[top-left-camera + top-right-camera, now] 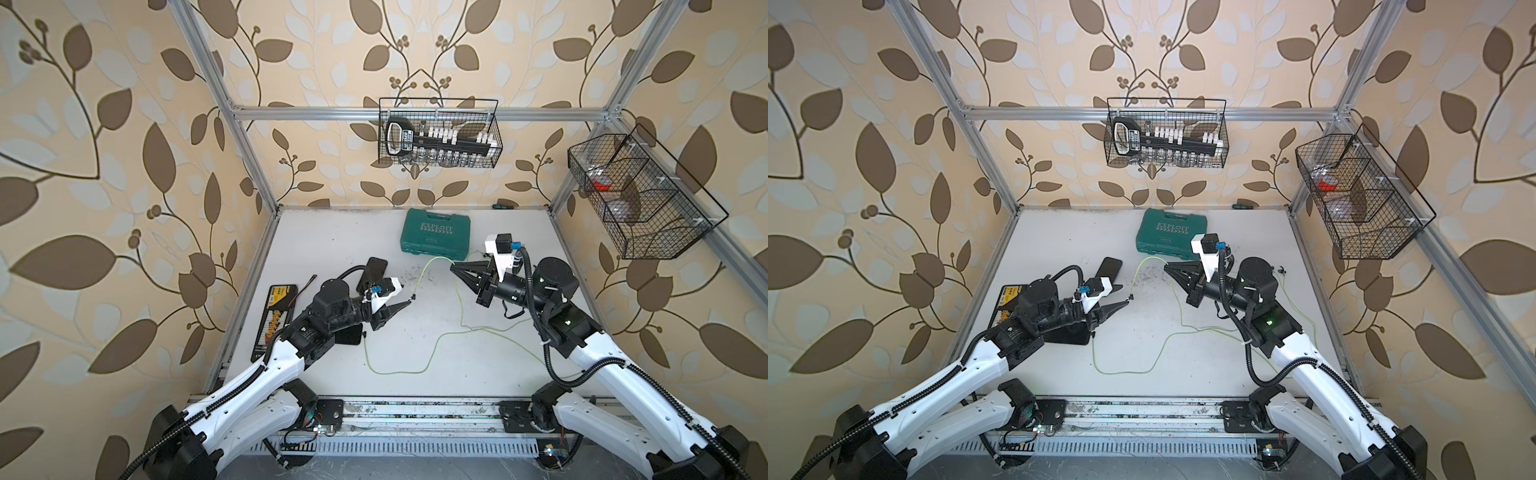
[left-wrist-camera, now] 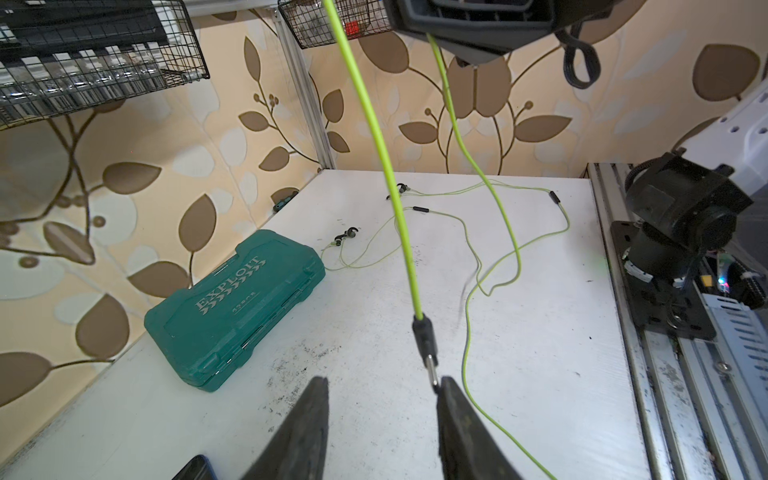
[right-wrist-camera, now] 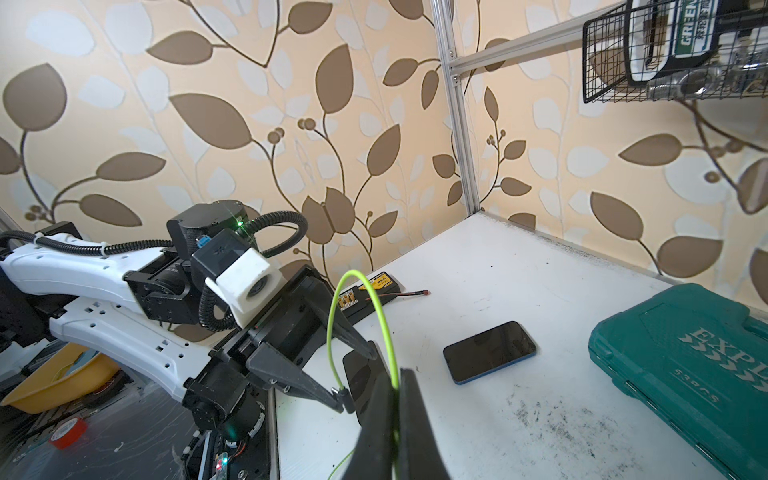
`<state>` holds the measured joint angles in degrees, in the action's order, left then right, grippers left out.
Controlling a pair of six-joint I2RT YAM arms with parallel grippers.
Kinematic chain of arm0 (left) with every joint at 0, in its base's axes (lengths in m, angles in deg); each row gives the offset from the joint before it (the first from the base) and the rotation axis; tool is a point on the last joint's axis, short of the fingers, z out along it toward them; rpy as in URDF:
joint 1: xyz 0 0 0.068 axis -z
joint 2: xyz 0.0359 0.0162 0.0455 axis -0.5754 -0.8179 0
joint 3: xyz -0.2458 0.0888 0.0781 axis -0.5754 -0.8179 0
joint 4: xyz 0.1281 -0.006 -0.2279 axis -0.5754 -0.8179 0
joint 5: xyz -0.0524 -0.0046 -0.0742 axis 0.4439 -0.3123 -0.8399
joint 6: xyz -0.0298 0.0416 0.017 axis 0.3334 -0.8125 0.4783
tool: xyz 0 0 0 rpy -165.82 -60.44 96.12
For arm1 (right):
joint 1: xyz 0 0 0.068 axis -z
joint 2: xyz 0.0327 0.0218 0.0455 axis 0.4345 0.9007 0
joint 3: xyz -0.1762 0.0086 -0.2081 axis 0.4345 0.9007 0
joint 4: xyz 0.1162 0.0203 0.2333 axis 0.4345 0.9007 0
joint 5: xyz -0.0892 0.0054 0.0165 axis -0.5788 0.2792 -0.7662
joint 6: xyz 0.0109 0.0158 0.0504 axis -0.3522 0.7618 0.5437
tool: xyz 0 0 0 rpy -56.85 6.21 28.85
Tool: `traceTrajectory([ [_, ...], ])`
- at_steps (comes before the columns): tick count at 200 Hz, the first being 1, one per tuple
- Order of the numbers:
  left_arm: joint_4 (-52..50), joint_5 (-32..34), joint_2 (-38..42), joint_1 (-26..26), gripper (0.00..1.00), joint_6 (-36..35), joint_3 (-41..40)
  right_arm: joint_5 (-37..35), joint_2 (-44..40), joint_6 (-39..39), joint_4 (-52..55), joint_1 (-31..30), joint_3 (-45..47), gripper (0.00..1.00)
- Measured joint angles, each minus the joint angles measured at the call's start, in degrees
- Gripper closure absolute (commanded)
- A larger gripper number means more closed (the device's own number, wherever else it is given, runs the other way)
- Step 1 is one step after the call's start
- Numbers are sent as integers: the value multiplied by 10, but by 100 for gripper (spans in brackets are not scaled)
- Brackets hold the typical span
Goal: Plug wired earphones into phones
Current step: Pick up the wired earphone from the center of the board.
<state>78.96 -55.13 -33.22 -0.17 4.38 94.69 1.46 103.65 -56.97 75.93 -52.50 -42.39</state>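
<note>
**Operator:** Because the yellow-green cable (image 2: 386, 166) is thin and limp, I have my right gripper (image 1: 454, 268) pinched shut on it, raised above the white table (image 1: 316, 241). That way the end arches over and offers the small black plug (image 2: 424, 340) to my other arm.

**Listener:** What is the left arm doing?

**Operator:** My left gripper (image 2: 382, 384) has its jaws apart, with nothing clamped. In the left wrist view the plug's metal tip touches the inner edge of one fingertip (image 2: 451, 395), and the other fingertip stands clear. I judge this step to be a handover, so the plug can be held firmly and aimed.

**Listener:** Where are the phones?

**Operator:** Both lie flat on the table, on my left. The first phone (image 3: 489, 351) sits in the open between the left arm and the teal toolbox (image 3: 685, 365). The second phone (image 1: 349, 334) is partly hidden beneath my left wrist, near the plug. The first phone is handy, I think, because the plug has little way to travel. I cannot make out either socket, but I see another cable's plug in the edge of the second phone.

**Listener:** And the rest of the earphones?

**Operator:** The slack loops loosely across the table. One pair of black earbuds (image 2: 347, 237) rests just beside the toolbox, and another lies farther off. I judge the looseness lets the lifted end move without dragging.
</note>
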Motion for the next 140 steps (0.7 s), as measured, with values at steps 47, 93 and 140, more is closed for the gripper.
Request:
traceTrajectory([
  [47,8,-9,-14,0,66,28,6,0,0,-2,-2,-3,5,100],
  [93,5,-14,-14,0,74,26,6,0,0,-1,-4,-3,5,100],
  [140,4,-16,-21,0,85,30,7,0,0,-1,-4,-6,5,100],
])
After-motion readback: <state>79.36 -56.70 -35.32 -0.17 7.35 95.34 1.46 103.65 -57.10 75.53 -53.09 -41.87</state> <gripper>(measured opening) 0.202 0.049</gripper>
